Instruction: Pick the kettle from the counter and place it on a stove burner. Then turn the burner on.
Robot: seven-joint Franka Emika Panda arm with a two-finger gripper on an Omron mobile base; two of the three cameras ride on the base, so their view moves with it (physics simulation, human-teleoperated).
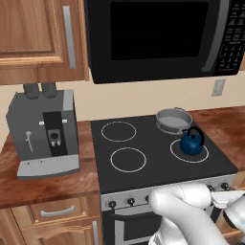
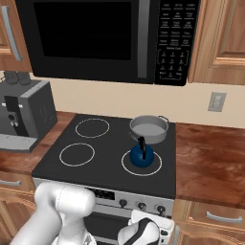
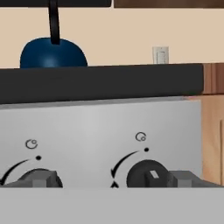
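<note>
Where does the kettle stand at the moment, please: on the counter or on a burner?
On a burner: the kettle stands upright inside the front right stove burner ring, before the grey pot.

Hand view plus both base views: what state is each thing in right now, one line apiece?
Small round dark-blue kettle: upright, standing inside the front right white burner ring on the black glass cooktop.
Grey metal pot: upright on the rear right of the cooktop, no lid.
Gripper: open, fingers level with the stove's front knobs.
Black stove knob: between the fingers, not gripped.
Black microwave: door closed.
</note>
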